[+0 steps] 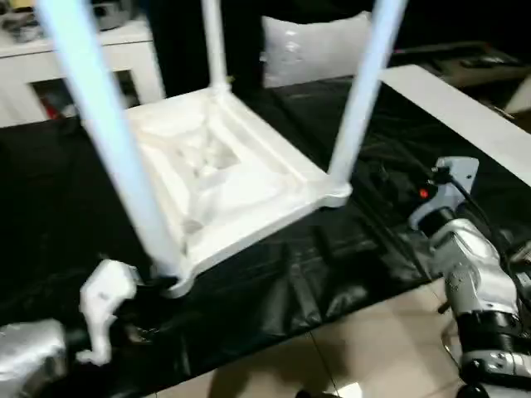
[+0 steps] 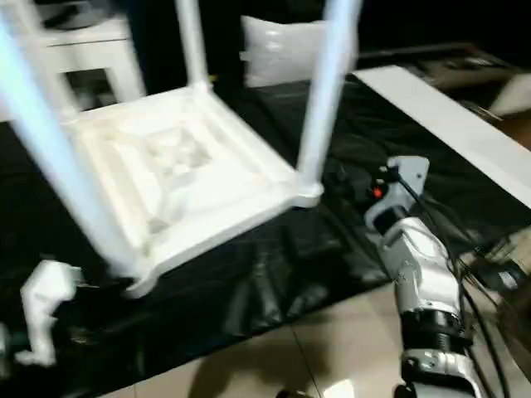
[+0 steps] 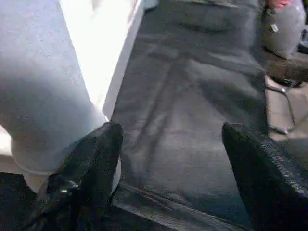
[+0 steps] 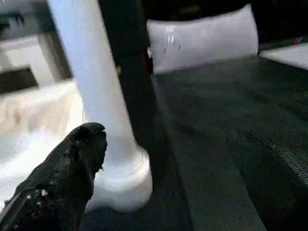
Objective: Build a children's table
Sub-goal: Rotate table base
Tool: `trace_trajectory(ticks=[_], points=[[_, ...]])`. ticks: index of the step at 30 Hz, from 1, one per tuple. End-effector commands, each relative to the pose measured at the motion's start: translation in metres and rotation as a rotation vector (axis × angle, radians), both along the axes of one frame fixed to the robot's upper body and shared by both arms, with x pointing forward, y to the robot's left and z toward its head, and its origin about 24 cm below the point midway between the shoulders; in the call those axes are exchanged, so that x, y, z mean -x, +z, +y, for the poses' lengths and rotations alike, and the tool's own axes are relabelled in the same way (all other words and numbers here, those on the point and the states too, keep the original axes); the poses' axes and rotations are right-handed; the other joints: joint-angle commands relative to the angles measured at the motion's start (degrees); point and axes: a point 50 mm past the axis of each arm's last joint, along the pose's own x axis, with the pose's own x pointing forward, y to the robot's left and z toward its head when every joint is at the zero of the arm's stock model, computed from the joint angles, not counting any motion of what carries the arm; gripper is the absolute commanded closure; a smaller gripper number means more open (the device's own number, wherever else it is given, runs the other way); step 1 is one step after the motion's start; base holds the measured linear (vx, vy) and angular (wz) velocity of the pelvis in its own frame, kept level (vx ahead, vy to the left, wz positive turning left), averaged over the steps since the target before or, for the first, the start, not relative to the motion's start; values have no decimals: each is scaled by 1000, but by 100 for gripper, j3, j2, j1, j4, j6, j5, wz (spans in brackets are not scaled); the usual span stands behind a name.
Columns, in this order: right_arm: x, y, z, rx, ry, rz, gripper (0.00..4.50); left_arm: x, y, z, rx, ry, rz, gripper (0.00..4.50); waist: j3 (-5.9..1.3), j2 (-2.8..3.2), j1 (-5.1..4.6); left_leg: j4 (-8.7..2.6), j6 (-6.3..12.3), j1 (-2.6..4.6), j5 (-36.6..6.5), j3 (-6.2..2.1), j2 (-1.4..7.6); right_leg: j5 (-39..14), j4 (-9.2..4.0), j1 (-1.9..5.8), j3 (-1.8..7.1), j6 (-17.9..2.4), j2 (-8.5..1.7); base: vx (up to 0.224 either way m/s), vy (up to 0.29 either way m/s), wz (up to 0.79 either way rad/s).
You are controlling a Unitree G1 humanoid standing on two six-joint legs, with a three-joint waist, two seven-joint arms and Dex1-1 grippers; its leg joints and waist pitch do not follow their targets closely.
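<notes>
The left hand (image 3: 168,163) stands open: its two black, grainy fingers (image 3: 91,163) are well apart, holding nothing. One finger is just beside the near-left leg (image 1: 108,141), a long, round, smooth white plastic tube that meets its round corner socket (image 1: 170,282) right by that finger; whether they touch I cannot tell. In the head view the left arm's white wrist piece (image 1: 106,311) sits to the left of that same corner.

The table (image 1: 224,174) lies upside down on a black, creased, glossy sheet (image 1: 315,282) over the tabletop, its rectangular underside showing raised ribs. Beyond the left hand a far leg (image 1: 214,41) rises from the back corner.

To the right, another leg (image 1: 365,91) stands in its round socket (image 1: 336,195), just ahead of the right hand. One black, pebbled right finger (image 4: 67,178) shows near the base of that leg, apart from it; the hand is wide open and empty. The silver right forearm (image 1: 477,274) lies to the right of the table. Behind, a white, crinkled plastic bag (image 1: 319,46) leans.
</notes>
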Motion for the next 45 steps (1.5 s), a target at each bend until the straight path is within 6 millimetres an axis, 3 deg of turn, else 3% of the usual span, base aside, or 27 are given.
trace_trajectory(ticks=[1, 2, 4, 5, 7, 9, 14, 16, 18, 19, 21, 22, 23, 26, 27, 28, 32, 35, 36, 38, 41, 45], points=[[4, -8, 16, 33, 86, 47, 0, -19, 13, 11, 21, 85, -104, 56, -223, 108, 1, -475, 463, -106, -600, 35, 118, -2778, -518, 368, 371, -12, -335, 0, 0, 0], [6, -13, 20, 49, 102, 68, 0, -23, 14, 11, 29, 89, -107, 38, -234, 88, 3, -474, 422, -100, -677, 28, 114, -2811, -518, 377, 356, -4, -339, 0, 0, 0], [7, -18, 25, 71, 114, 87, 0, -27, 13, 13, 26, 81, -101, 26, -231, 170, -16, -484, 379, -139, -771, -2, 126, -2859, -507, 416, 325, 51, -343, 0, 0, 0], [8, -21, 28, 77, 121, 96, 0, -29, 14, 13, 27, 68, -92, 19, -223, 128, -41, -474, 379, -133, -818, 6, 110, -2961, -535, 402, 319, 126, -338, 0, 0, 0], [8, -22, 29, 71, 123, 97, 0, -29, 14, 12, 33, 58, -87, 17, -232, 127, -40, -467, 400, -137, -778, 8, 95, -3011, -534, 408, 326, 155, -351, 0, 0, 0], [11, -24, 34, 67, 147, 100, 0, -27, 14, 10, 43, 17, -73, 8, -238, 153, -19, -470, 442, -127, -634, 5, 123, -2923, -513, 386, 346, 83, -360, 0, 0, 0], [12, -24, 39, 64, 178, 103, 0, -21, 14, 2, 70, -9, -63, 8, -258, 147, 6, -489, 506, -155, -302, -9, 207, -2255, -373, 398, 408, -244, -378, 0, 0, 0], [12, -23, 41, 65, 193, 103, 0, -18, 13, 0, 73, -10, -57, 8, -259, 123, 17, -494, 512, -158, -295, -5, 207, -2245, -358, 410, 416, -275, -386, 0, 0, 0], [11, -23, 44, 70, 213, 102, 0, -13, 14, 1, 71, -2, -51, 8, -242, 57, 24, -499, 522, -165, -348, 7, 202, -2400, -377, 407, 420, -248, -396, 0, 0, 0], [11, -23, 45, 71, 221, 103, 0, -10, 14, 3, 65, 6, -46, 8, -227, 81, 25, -500, 513, -154, -402, 15, 192, -2537, -402, 393, 416, -203, -390, 0, 0, 0], [11, -23, 47, 70, 230, 104, 0, -7, 14, 5, 55, 16, -41, 8, -209, 75, 11, -500, 486, -146, -526, 23, 172, -2735, -447, 384, 399, -100, -377, 0, 0, 0], [11, -23, 49, 70, 240, 103, 0, -6, 14, 8, 48, 29, -39, 8, -210, -2, 6, -501, 483, -152, -557, 25, 169, -2810, -459, 389, 394, -49, -380, 0, 0, 0], [12, -23, 55, 66, 271, 105, 0, -5, 14, 17, 26, 56, -35, 8, -198, 48, 18, -497, 476, -131, -653, 24, 150, -2986, -488, 370, 381, 43, -377, 0, 0, 0], [14, -24, 61, 68, 317, 108, 0, -3, 14, 30, 2, 89, -32, 8, -183, 49, 1, -507, 453, -123, -773, 8, 151, -3035, -512, 364, 362, 132, -357, 0, 0, 0], [15, -25, 64, 66, 336, 111, 0, -3, 14, 36, -8, 104, -37, 8, -183, -47, 3, -509, 466, -133, -791, 9, 152, -3072, -521, 368, 361, 165, -360, 0, 0, 0], [16, -25, 67, 64, 355, 115, 0, -3, 15, 42, -14, 124, -45, 8, -188, 15, 25, -508, 463, -118, -799, -2, 139, -3098, -513, 366, 360, 173, -368, 0, 0, 0], [21, -29, 78, 80, 436, 131, 0, -1, 18, 57, -72, 176, -50, 8, -202, 41, 41, -537, 420, -128, -686, -28, 207, -2720, -443, 377, 405, 30, -390, 0, 0, 0], [22, -30, 82, 83, 451, 135, 0, -6, 19, 62, -97, 206, -75, 8, -197, 32, 61, -539, 433, -112, -648, -14, 200, -2679, -434, 368, 413, -35, -389, 0, 0, 0], [21, -30, 83, 89, 448, 137, 0, -14, 22, 60, -91, 217, -102, 8, -202, 35, 76, -539, 418, -107, -632, -10, 201, -2687, -437, 373, 418, -43, -398, 0, 0, 0], [19, -31, 85, 106, 436, 142, 0, -28, 28, 55, -69, 233, -143, 8, -210, 110, 155, -541, 304, -48, -653, -6, 220, -2626, -429, 355, 424, -94, -400, 0, 0, 0], [17, -31, 86, 107, 429, 141, 0, -39, 31, 49, -54, 230, -177, 8, -210, 74, 168, -557, 213, -71, -752, -17, 230, -2602, -416, 400, 429, -100, -422, 0, 0, 0], [12, -31, 85, 112, 389, 150, 0, -56, 38, 31, 47, 168, -202, 8, -246, 72, 173, -541, 196, -90, -439, -16, 238, -2339, -364, 414, 457, -195, -437, 0, 0, 0]])
